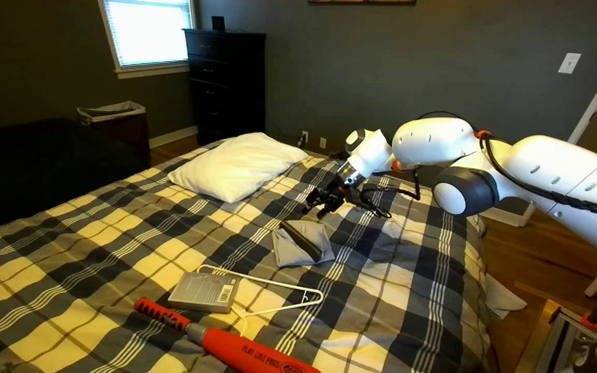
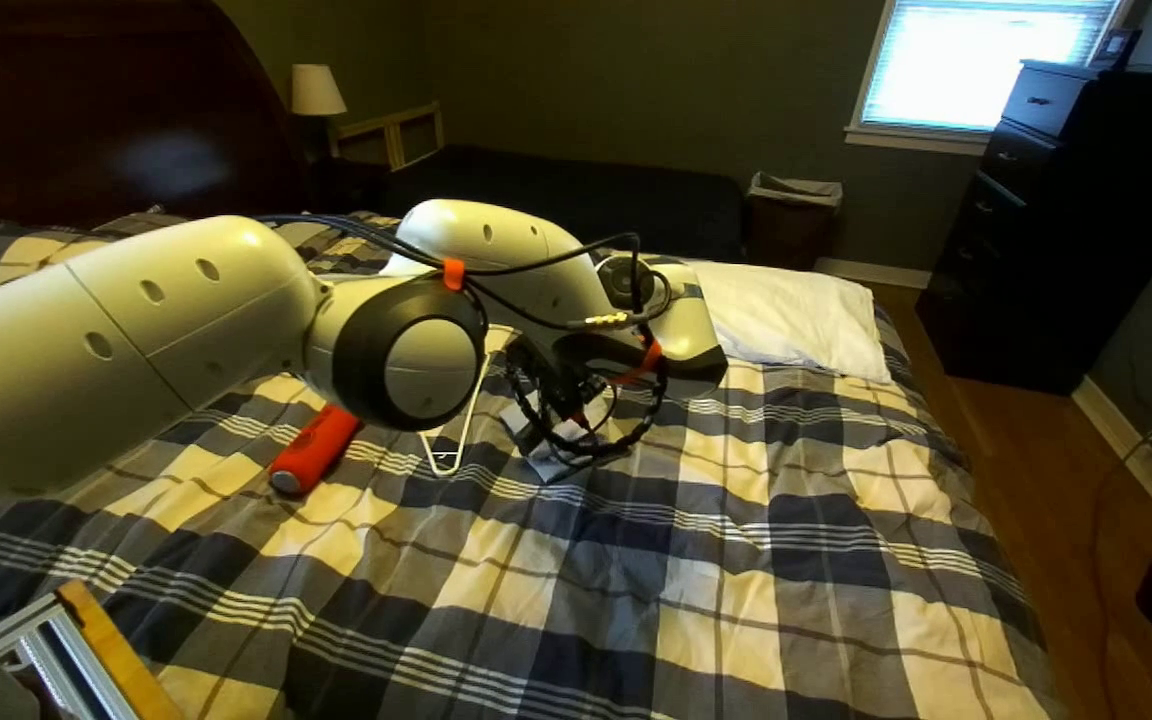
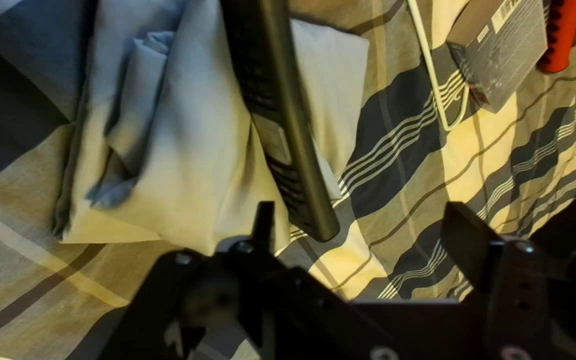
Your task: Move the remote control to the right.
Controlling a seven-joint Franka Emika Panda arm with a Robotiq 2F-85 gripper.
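Observation:
The remote control [image 1: 301, 241] is a slim near-black bar lying on a folded light-grey cloth [image 1: 281, 251] on the bed. In the wrist view the remote control [image 3: 288, 130] runs from the top edge down to the left finger, its near end past the edge of the cloth [image 3: 193, 170]. My gripper [image 1: 315, 211] is above the bed, just beyond the remote control's far end in an exterior view. In the wrist view the gripper [image 3: 358, 215] is open with wide-apart fingers and nothing between them. In an exterior view the arm mostly hides the remote control.
A white hanger [image 1: 278, 283], a grey box [image 1: 200, 291] and a red bat [image 1: 246, 352] lie on the plaid bed nearby. A white pillow [image 1: 236, 166] lies beyond the gripper. Cables loop around the wrist [image 2: 656, 390].

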